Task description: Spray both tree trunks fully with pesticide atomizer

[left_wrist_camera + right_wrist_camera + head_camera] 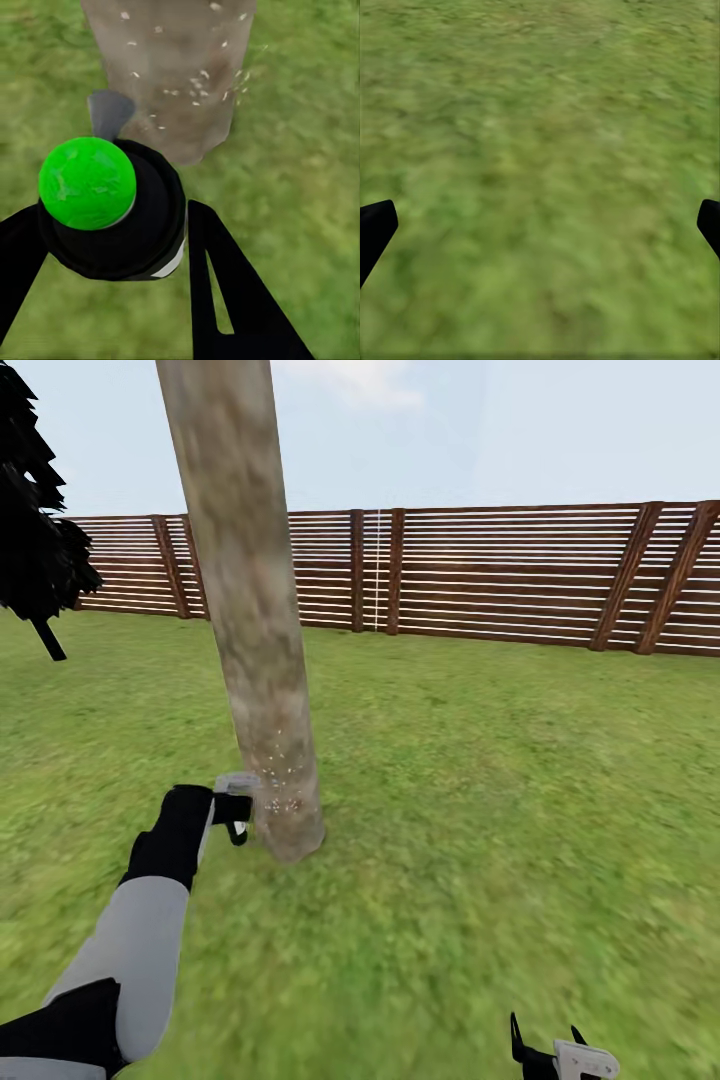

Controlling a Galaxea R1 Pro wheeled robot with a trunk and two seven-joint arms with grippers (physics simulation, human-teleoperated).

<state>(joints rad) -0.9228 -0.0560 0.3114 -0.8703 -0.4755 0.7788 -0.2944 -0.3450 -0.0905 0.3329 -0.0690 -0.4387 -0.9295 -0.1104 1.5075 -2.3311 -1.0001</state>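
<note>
A thick pale grey-beige mottled tree trunk [250, 630] rises from the lawn just ahead. My left gripper [232, 815] is low beside its base, shut on the pesticide atomizer [237, 783]. In the left wrist view the atomizer [112, 217] has a black body, a bright green round cap and a grey nozzle aimed at the trunk [172, 67]. White spray specks [280, 770] dot the bark near the ground. My right gripper [545, 1045] hangs open and empty over grass at the lower right.
A brown horizontal-slat fence [500, 575] runs across the back of the lawn [480, 790]. A black conifer [35, 530] stands at the far left. Grass surrounds the trunk on every side.
</note>
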